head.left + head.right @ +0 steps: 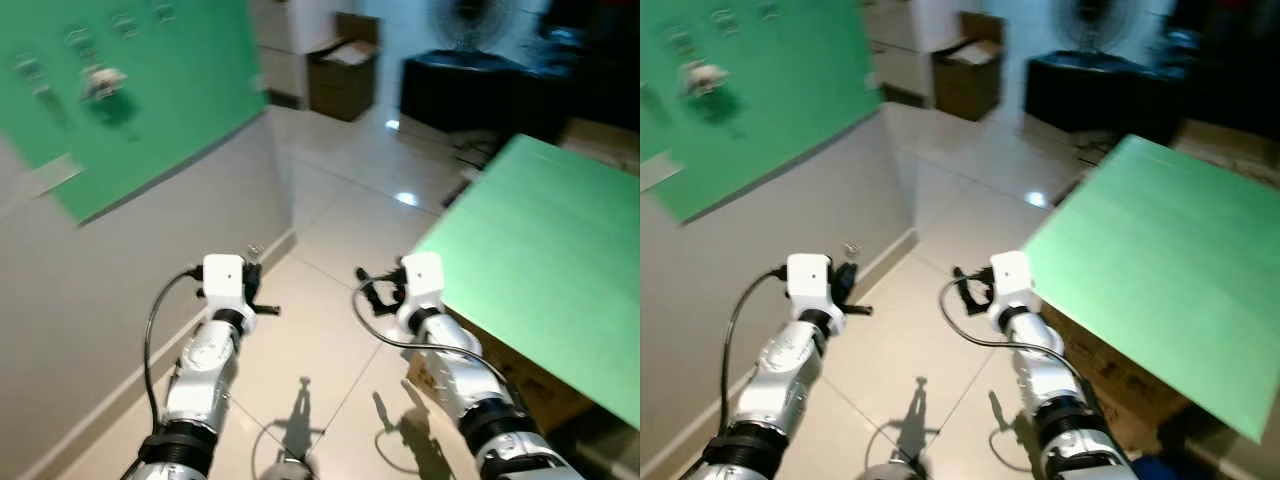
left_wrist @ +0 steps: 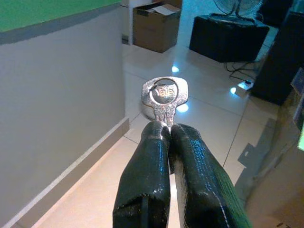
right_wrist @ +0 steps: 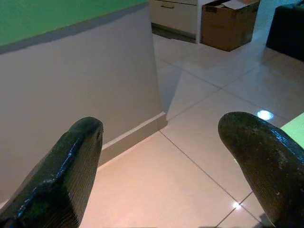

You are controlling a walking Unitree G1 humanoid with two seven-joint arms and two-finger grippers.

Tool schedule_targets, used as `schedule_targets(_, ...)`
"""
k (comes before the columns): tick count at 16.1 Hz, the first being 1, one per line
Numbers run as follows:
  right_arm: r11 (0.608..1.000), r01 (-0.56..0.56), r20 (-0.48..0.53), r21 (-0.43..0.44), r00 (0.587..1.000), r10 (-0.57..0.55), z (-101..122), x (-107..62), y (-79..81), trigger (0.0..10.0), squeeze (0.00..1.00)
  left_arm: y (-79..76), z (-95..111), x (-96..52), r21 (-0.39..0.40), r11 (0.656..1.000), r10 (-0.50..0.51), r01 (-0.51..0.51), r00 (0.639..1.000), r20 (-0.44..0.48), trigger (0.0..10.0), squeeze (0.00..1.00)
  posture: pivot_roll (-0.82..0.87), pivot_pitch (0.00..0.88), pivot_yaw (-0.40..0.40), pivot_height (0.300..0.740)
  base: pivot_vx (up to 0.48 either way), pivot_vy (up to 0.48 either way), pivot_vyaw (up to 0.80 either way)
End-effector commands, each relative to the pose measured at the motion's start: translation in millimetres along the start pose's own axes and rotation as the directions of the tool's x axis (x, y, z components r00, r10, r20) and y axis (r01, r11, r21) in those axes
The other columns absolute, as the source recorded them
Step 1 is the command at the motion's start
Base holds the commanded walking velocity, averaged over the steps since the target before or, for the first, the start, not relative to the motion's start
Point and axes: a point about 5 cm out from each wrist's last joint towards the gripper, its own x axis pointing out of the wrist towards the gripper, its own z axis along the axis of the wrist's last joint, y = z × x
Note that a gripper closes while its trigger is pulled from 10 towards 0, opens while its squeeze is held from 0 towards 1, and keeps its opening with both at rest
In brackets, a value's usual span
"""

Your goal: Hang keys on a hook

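My left gripper (image 2: 168,129) is shut on the blade of a silver key (image 2: 165,95), whose round head sticks out past the fingertips. In the left eye view this gripper (image 1: 260,290) is held out low beside the grey wall, with the key (image 1: 254,250) glinting above it. A green panel (image 1: 170,90) on the wall up at the left carries a row of several blurred hooks (image 1: 103,80). My right gripper (image 3: 166,128) is open with nothing between its fingers; it hovers over the tiled floor (image 1: 372,290), next to the green table.
A green table top (image 1: 540,250) fills the right, with a cardboard box (image 1: 500,385) under it. Further back stand an open cardboard box (image 1: 343,65), a black cabinet (image 1: 470,85) and a fan (image 1: 465,20). Glossy tiled floor (image 1: 340,200) runs ahead between wall and table.
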Motion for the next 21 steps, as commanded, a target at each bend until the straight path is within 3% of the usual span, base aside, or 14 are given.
schedule_targets(1,1.000,-0.014,0.012,-0.001,1.000,0.014,3.9,2.5,4.9,10.0,0.00,4.7,2.3,0.8,0.028,1.000,0.010,-0.010,1.000,0.006,0.0,0.00,-0.10,0.000,0.075,0.740,0.000,0.000,0.67)
schedule_targets(4,1.000,-0.011,0.009,-0.004,1.000,0.011,2.5,1.1,2.6,10.0,0.00,7.7,0.9,-0.5,0.014,0.999,0.031,-0.031,0.999,0.016,0.0,0.00,-0.10,0.000,0.073,0.740,0.000,0.000,0.67)
schedule_targets(6,1.000,0.014,0.014,-0.010,1.000,-0.013,0.2,-2.9,-1.3,10.0,0.00,13.7,-0.2,-3.2,-0.035,0.998,0.062,-0.061,0.997,0.037,0.0,0.00,-0.11,0.000,0.070,0.740,0.000,0.000,0.67)
schedule_targets(7,0.998,0.057,0.042,0.002,0.997,-0.057,2.0,-5.6,-6.4,10.0,0.00,18.5,-0.5,-4.4,-0.075,0.993,0.094,-0.090,0.994,0.049,0.0,0.00,-0.10,0.000,0.066,0.740,0.000,0.000,0.66)
schedule_targets(8,0.984,0.178,0.103,0.030,0.978,-0.180,7.3,-12.5,-21.2,10.0,0.00,33.7,1.1,-11.5,-0.146,0.977,0.169,-0.157,0.982,0.078,0.0,0.00,-0.10,0.000,0.057,0.740,0.000,0.000,0.66)
schedule_targets(12,0.954,0.299,0.142,0.023,0.943,-0.299,11.7,-27.8,-48.7,10.0,0.00,54.2,1.7,-34.3,-0.160,0.960,0.248,-0.229,0.962,0.111,0.0,0.00,-0.07,0.000,0.034,0.740,0.000,0.000,0.62)
schedule_targets(14,0.958,0.287,0.112,0.023,0.951,-0.288,5.6,-26.4,-44.8,10.0,0.00,50.7,-0.7,-32.8,-0.143,0.961,0.252,-0.237,0.962,0.103,0.0,0.00,-0.07,0.000,0.029,0.740,0.000,0.000,0.60)
schedule_targets(18,0.981,0.179,0.041,-0.069,0.983,-0.176,-1.9,-14.9,-24.2,10.0,0.00,44.3,-14.5,-28.3,-0.153,0.962,0.234,-0.226,0.972,0.037,0.0,0.00,-0.05,0.000,-0.019,0.740,0.000,0.000,0.31)
schedule_targets(21,0.983,0.127,0.038,-0.134,0.992,-0.123,5.5,-15.0,-34.4,10.0,0.00,33.7,-23.5,-26.4,-0.143,0.965,0.226,-0.221,0.974,0.025,0.0,0.00,-0.08,0.000,-0.080,0.740,0.000,0.000,0.00)
